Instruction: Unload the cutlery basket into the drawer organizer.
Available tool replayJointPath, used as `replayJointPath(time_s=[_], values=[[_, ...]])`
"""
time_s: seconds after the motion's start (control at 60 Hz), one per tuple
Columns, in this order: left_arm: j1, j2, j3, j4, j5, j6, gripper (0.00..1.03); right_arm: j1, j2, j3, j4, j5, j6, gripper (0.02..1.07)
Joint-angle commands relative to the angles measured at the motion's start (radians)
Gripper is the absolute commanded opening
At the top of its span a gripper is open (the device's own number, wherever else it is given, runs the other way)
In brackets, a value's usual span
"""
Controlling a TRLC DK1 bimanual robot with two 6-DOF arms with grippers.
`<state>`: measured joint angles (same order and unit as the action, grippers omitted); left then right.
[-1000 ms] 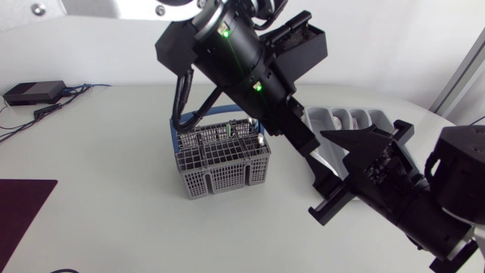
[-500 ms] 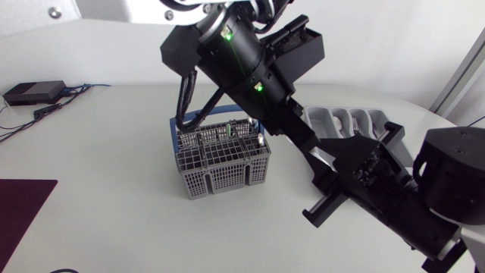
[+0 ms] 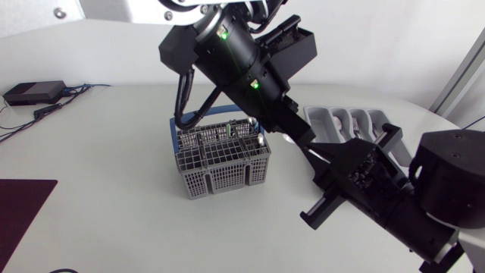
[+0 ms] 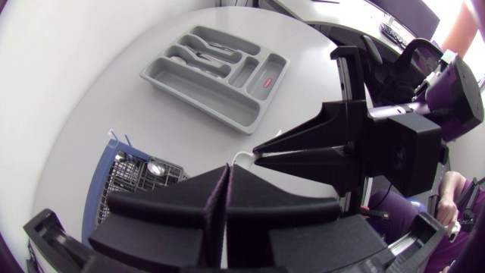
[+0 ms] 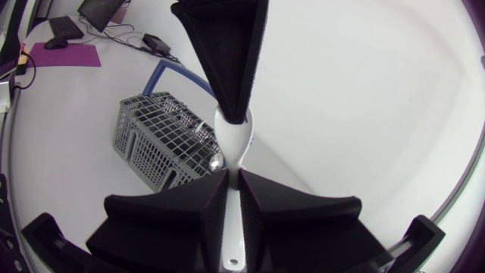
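you have a white spoon [image 5: 236, 140] held in the air above the table. its handle is pinched between the right gripper's [image 5: 233, 173] fingers and its bowl end is caught in the tip of the left gripper [image 5: 231, 114]. your grey mesh cutlery basket [image 3: 222, 165], with a blue handle, stands upright with metal cutlery [image 4: 155, 168] inside. the grey drawer organizer [image 4: 193, 97] lies flat, apart from the basket, with some pieces in its long compartments.
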<state>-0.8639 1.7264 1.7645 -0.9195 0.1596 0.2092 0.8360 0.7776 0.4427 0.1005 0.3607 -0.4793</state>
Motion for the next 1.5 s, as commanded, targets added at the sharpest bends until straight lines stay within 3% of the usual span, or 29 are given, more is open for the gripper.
replayJointPath(time_s=[0.0,0.15,0.2,0.233,0.283,0.35,0.45,0.583,0.9,1.117,1.25,1.483], values=[[0.003,0.022,0.053,-0.002,0.027,-0.019,0.05,0.011,0.012,-0.022,-0.010,0.001,-0.005,0.14],[0.011,0.025,0.073,-0.001,0.041,-0.031,0.17,0.011,0.009,-0.022,-0.025,-0.006,-0.004,0.14],[0.016,0.022,0.076,0.007,0.041,-0.031,0.36,0.011,0.008,-0.025,-0.027,-0.008,-0.005,0.14],[0.026,0.018,0.078,0.019,0.041,-0.033,0.56,0.011,0.006,-0.029,-0.031,-0.012,-0.005,0.14],[0.032,0.015,0.082,0.025,0.041,-0.033,0.71,0.009,0.003,-0.032,-0.038,-0.017,-0.005,0.14],[0.040,0.004,0.084,0.033,0.041,-0.030,0.85,0.005,-0.009,-0.038,-0.050,-0.034,-0.007,0.14],[0.060,-0.016,0.085,0.047,0.040,-0.022,0.96,-0.014,-0.031,-0.047,-0.070,-0.062,-0.012,0.15],[0.103,-0.022,0.087,0.041,0.040,-0.014,0.97,-0.094,-0.080,-0.059,-0.125,-0.154,-0.041,0.15],[0.166,0.022,-0.062,0.031,0.110,-0.036,0.97,-0.534,-0.132,-0.075,-0.274,-0.612,-0.240,0.15],[0.167,0.038,-0.188,0.156,0.130,-0.113,0.97,-0.795,-0.100,-0.078,-0.383,-0.844,-0.490,0.15],[0.180,0.061,-0.217,0.205,0.130,-0.145,0.97,-0.920,-0.049,-0.067,-0.429,-0.933,-0.636,0.15],[0.187,0.090,-0.254,0.280,0.130,-0.186,0.97,-1.058,0.049,-0.038,-0.493,-0.983,-0.883,0.15]])
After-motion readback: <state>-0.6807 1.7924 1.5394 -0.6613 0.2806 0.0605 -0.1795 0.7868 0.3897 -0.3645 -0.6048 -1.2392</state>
